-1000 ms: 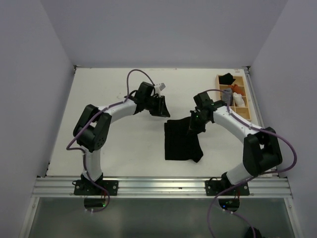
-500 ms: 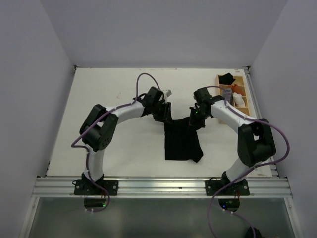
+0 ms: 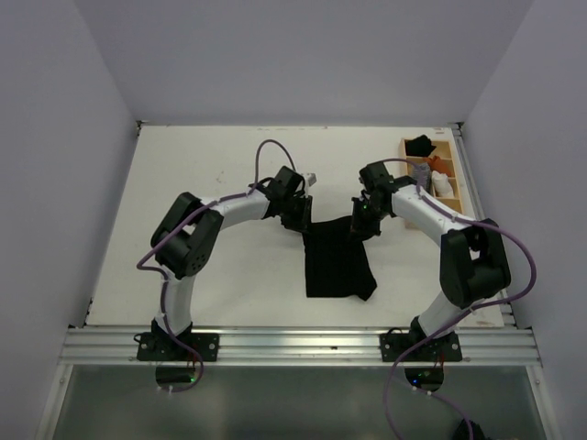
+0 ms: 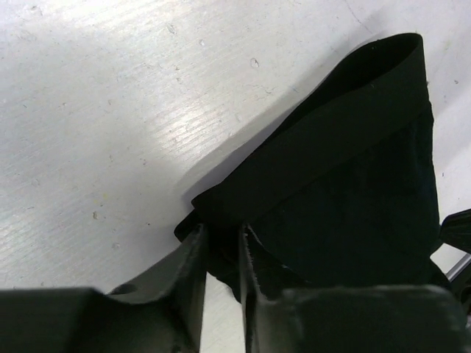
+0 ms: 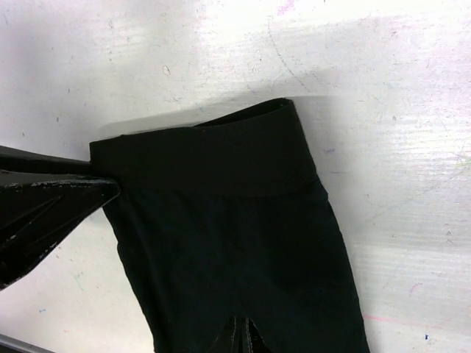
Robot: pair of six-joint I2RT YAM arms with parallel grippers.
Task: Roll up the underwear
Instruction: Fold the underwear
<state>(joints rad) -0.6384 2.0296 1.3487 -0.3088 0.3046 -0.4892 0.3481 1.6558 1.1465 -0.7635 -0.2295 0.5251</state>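
1. On the table (image 3: pixel 229 165), between both arms, the black underwear (image 3: pixel 337 266) lies flat.
2. Left gripper (image 4: pixel 221 254) pinches its waistband corner.
3. Right gripper (image 5: pixel 241 332) is clenched empty above the underwear.

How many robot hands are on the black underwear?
1, on the plain black fabric underwear: left hand at its far-left corner, right hand hovering above it.

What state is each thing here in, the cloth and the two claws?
underwear, unrolled, lying flat on the table.
left gripper, shut on the underwear's far left waistband corner.
right gripper, shut and empty above the underwear.
wooden tray, compartments partly filled with rolled cloths.
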